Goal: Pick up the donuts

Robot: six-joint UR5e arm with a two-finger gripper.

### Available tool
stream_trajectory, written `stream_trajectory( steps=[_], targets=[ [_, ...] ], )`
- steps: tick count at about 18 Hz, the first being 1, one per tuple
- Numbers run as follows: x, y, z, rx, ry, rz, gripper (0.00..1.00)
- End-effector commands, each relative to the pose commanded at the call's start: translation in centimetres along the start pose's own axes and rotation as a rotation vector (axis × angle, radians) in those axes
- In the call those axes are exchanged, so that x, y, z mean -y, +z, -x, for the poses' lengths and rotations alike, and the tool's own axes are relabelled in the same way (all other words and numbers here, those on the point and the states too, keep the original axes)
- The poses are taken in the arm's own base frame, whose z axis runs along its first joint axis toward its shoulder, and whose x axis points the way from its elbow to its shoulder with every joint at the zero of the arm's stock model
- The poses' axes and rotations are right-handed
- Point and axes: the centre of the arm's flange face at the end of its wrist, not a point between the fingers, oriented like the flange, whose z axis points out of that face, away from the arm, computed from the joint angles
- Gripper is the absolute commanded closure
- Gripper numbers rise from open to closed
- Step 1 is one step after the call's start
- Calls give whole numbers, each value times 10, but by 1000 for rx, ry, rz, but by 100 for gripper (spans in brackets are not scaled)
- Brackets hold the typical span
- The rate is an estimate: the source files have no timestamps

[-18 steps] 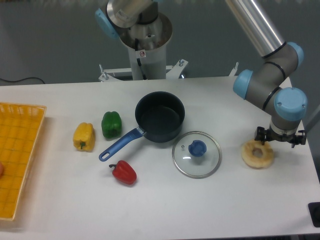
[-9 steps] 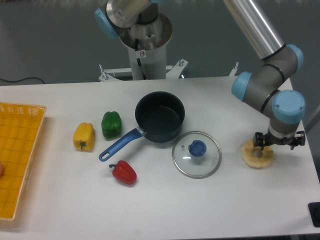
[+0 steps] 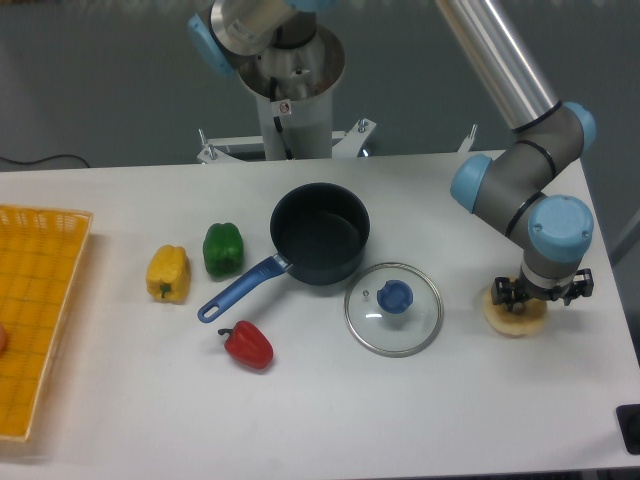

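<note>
The donuts [image 3: 512, 319], a single pale cream-yellow ring, lie flat on the white table [image 3: 330, 410] at the right. My gripper [image 3: 537, 298] points straight down right over the ring's far right part and covers its upper half. Black finger links stick out on both sides of the wrist, so the jaws stand spread apart. The fingertips themselves are hidden under the wrist, and I cannot tell whether they touch the ring.
A glass lid with a blue knob [image 3: 394, 307] lies just left of the ring. A dark pan with a blue handle [image 3: 318, 237] sits mid-table. Green [image 3: 223, 248], yellow [image 3: 168, 272] and red [image 3: 248, 344] peppers lie to the left. A yellow basket [image 3: 40, 290] stands at the far left edge.
My gripper has dropped lower and shifted left onto the ring, now covering more of it. The ring has stayed on the table.
</note>
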Motion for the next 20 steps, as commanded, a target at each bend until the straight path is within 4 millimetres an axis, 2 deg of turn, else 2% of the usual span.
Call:
stream_trajectory(
  steps=[4, 9, 12, 13, 14, 20],
  targets=[
    [-1, -2, 1, -2, 11, -2, 18],
    [-1, -10, -1, -1, 30, -8, 47],
    [0, -17, -5, -2, 54, -14, 53],
    [1, -17, -5, -6, 54, -19, 62],
    [1, -16, -7, -9, 56, -18, 66],
    [1, -21, -7, -9, 57, -24, 75]
  ],
)
